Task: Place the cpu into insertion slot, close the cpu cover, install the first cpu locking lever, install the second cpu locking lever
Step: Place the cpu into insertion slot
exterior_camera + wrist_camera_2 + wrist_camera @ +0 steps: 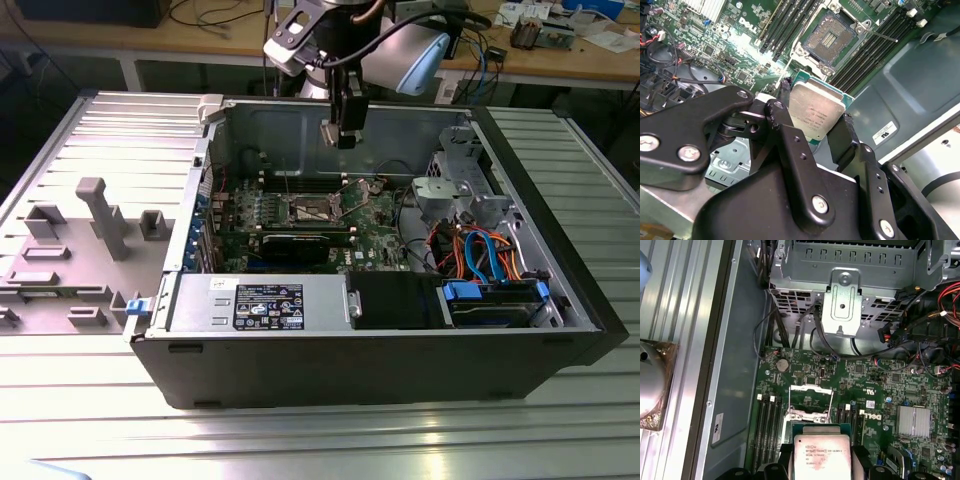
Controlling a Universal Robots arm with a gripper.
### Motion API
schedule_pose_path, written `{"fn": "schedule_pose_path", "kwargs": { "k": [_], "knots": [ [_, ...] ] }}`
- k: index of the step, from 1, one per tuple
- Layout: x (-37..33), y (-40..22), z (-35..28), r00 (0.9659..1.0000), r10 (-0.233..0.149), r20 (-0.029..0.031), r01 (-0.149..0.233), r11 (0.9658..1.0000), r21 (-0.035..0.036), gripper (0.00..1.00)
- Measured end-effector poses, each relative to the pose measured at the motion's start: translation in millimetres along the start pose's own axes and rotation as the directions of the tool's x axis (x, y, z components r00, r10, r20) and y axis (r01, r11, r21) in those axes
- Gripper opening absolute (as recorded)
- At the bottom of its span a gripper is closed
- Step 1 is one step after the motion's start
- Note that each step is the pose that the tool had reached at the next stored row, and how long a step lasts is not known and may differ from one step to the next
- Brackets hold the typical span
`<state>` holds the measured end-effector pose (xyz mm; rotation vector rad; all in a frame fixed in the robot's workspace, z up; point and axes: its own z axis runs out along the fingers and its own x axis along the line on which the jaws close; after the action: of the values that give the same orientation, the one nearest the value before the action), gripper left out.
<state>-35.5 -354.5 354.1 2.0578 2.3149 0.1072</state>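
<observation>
While the end effector hangs above the open computer case, its fingers pinch the cpu by two opposite edges, metal top towards the wrist cameras. Cpu: held in the air, apart from the insertion slot, which lies bare on the green motherboard. Risk, as judged: a tilted or offset chip meeting the socket rim could damage contacts or fail to seat

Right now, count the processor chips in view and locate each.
1. The chip is held in the gripper, above the motherboard, apart from the empty socket. More could be hidden.
</observation>
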Motion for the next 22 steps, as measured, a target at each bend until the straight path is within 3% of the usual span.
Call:
{"fn": "schedule_pose_path", "kwargs": {
  "k": [22],
  "knots": [
    [-0.1, -0.4, 4.7, 1.0000, 0.000, 0.0000, 0.000, 1.0000, 0.0000, 0.55]
  ]
}}
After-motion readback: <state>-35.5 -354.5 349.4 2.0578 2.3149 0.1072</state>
